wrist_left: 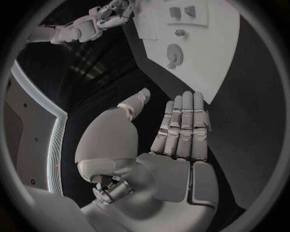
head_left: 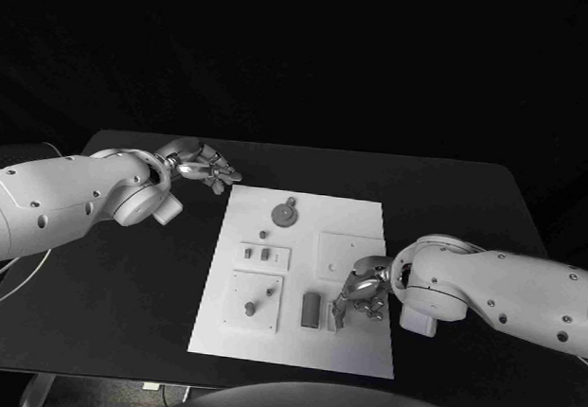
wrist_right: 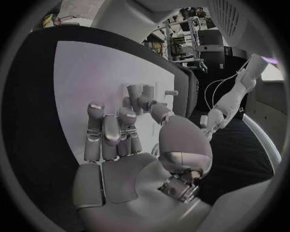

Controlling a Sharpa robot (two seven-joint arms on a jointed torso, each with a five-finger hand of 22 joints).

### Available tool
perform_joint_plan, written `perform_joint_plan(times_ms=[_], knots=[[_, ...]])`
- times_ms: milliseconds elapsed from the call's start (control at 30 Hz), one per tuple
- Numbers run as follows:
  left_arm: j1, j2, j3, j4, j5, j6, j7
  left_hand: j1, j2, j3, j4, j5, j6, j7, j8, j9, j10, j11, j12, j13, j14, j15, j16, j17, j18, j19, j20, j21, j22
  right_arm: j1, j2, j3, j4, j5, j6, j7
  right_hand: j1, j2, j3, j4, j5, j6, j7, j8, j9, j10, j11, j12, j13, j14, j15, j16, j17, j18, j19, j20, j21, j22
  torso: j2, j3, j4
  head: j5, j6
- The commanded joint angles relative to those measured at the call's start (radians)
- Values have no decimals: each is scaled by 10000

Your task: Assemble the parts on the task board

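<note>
Table [head_left: 107, 322]: black, board [head_left: 351, 350] mid, white. My left hand [head_left: 201, 166]: off board's far left corner, fingers straight and together, holding nothing. My right hand [head_left: 358, 299]: over board's near right, fingers bent down beside an upright part [head_left: 310, 309]; grip or just touch, can't tell. Step, I judge: seat that part; keep it plumb, press slow. Other parts: round one [head_left: 286, 213] far end, small ones mid-left, shapes unclear.

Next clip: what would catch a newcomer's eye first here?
The white task board in the middle of the black table stands out. The right hand is bent over the board's near right part, beside a small upright part. The left hand hovers off the board's far left corner, holding nothing.
</note>
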Motion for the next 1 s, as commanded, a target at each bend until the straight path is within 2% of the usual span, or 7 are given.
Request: perform_joint_plan(times_ms=[33, 300, 633, 833, 933, 1000], knots=[[10, 14, 6, 21, -21, 145, 22, -89, 8, -16, 60, 3, -1, -28, 39, -8, 54, 7, 40, 15, 67, -5, -37, 19, 186, 72, -29, -40, 10, -38, 34, -7, -26, -226, 54, 123, 511, 566, 348, -295, 18, 41, -1, 63, 7, 25, 27, 56, 18, -26, -27, 10, -30, 311, 13, 44, 50, 165, 5, 9, 5, 19, -8], [10, 21, 6, 19, -21, 164, 19, -93, 7, -21, 65, 3, -4, -27, 38, -8, 50, 9, 37, 15, 68, -5, -43, 26, 185, 73, -30, -42, 13, -107, 75, -18, -96, -228, 164, 96, 498, 568, 353, -295, 13, 36, 3, 58, 1, 14, 31, 56, 21, -40, -25, 7, -41, 311, 4, 50, 49, 163, -1, -4, -6, 35, -32], [10, 12, 6, 17, -22, 195, -3, -95, 4, -26, 71, 3, -7, -26, 37, -10, 47, 11, 34, 16, 70, -6, -49, 35, 185, 74, -31, -46, 17, -142, 107, -22, -166, -246, 23, 63, 436, 562, 346, -289, -64, 21, 17, 45, -16, -24, 46, 53, 30, -97, -21, -6, -92, 311, -21, 71, 47, 158, 0, -2, -2, 44, -41], [10, 19, 7, 13, -32, 200, -8, -97, 3, -28, 74, 3, -8, -26, 37, -10, 46, 11, 33, 16, 70, -6, -53, 39, 185, 74, -31, -47, 19, -165, 213, -27, -271, -246, -61, 72, 139, 378, 205, -225, -381, -8, 39, 19, -53, -75, 71, 43, 33, -168, -27, -29, -175, 311, -13, 117, 32, 122, 2, -2, -6, 61, -45], [11, 19, 7, 13, -34, 206, -12, -97, 3, -29, 76, 3, -9, -25, 36, -11, 45, 12, 32, 16, 71, -6, -54, 41, 185, 74, -32, -48, 20, -187, 241, -33, -300, -225, -67, 74, -22, 243, 158, -154, -824, -21, 42, 4, -80, -97, 73, 31, 27, -205, -45, -50, -234, 311, 7, 125, 4, 86, 3, -3, -3, 68, -56], [11, 15, 7, 14, -34, 207, -12, -97, 3, -29, 77, 3, -10, -25, 36, -11, 45, 12, 32, 16, 71, -6, -55, 42, 185, 75, -32, -48, 20, -194, 245, -35, -301, -223, -72, 78, -91, 187, 151, -101, -941, -26, 43, -3, -93, -103, 76, 28, 24, -212, -53, -55, -246, 311, 15, 127, -9, 72, 0, -1, 1, 70, -61]])
